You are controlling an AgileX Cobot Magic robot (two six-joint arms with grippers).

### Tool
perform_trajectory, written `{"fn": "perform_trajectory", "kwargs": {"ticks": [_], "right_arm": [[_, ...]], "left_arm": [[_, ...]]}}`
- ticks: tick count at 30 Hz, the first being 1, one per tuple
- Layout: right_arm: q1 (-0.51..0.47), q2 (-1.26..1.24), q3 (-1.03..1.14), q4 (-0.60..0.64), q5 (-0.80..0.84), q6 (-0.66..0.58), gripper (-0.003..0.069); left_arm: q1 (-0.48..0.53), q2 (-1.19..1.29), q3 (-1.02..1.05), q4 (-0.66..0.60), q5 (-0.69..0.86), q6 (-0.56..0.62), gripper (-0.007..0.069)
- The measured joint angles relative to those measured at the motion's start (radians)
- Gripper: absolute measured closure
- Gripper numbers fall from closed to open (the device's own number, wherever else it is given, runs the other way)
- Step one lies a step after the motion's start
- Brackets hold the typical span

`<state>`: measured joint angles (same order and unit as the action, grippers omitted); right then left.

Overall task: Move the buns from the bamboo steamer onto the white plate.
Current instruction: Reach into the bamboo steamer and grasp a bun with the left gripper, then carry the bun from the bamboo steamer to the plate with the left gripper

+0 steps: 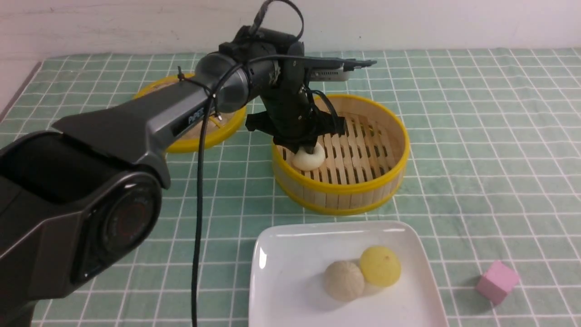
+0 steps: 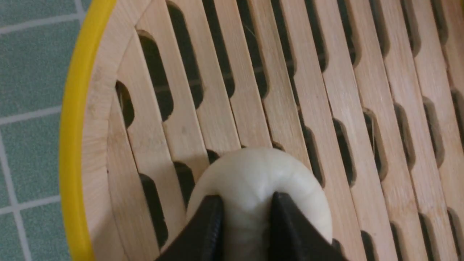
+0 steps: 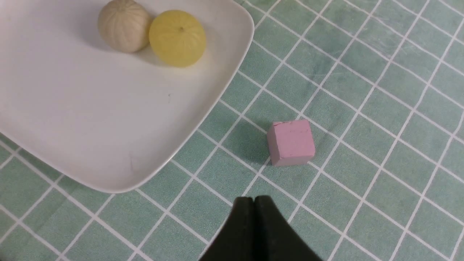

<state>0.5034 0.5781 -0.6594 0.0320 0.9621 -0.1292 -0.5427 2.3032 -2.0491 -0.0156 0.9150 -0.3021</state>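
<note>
Bamboo frames the job from the front: the bamboo steamer (image 1: 340,195) holds a single cream-white bun (image 1: 310,160) by its left wall, and the left pincer (image 1: 305,149) is down on it. On the white plate (image 1: 281,281), nearer us, the yellow bun (image 1: 380,265) touches a beige-tan bun (image 1: 343,280) (not one of ours, we judge). So we reckon half is done, with one lift and carry left.

From the left wrist, the fingers (image 2: 208,224) stand narrow, dug into the bun's top and pinching a ridge of dough. The slatted floor around it is otherwise bare.

From the right wrist, the right pincer (image 3: 255,203) is closed on nothing above the counter (image 3: 380,90), near a pink cube (image 3: 291,142) that sits apart from the plate's edge.
</note>
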Motion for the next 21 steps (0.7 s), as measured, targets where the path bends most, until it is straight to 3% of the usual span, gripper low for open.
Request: {"fn": "perform_trajectory", "kwargs": {"ticks": [1,2,11,15,19,21], "right_arm": [[0.0,0.0,0.0,0.004,-0.001,0.0,0.0657],[0.0,0.0,0.0,0.005,-0.003,0.0,0.0657],[0.0,0.0,0.0,0.008,-0.004,0.0,0.0652],[0.0,0.0,0.001,0.009,-0.021,0.0,0.0648],[0.0,0.0,0.001,0.009,-0.029,0.0,0.0646],[0.0,0.0,0.001,0.009,-0.026,0.0,0.0644]], "left_arm": [[0.0,-0.006,-0.013,-0.001,0.021,0.0,0.0573],[0.0,-0.012,-0.026,-0.005,0.051,0.001,0.0588],[0.0,-0.255,-0.156,0.016,0.302,0.08,0.0596],[-0.006,-0.382,-0.13,0.016,0.322,0.1,0.0596],[-0.052,-0.51,0.047,0.016,0.327,0.132,0.0596],[-0.106,-0.579,0.248,0.004,0.323,0.121,0.0596]]}}
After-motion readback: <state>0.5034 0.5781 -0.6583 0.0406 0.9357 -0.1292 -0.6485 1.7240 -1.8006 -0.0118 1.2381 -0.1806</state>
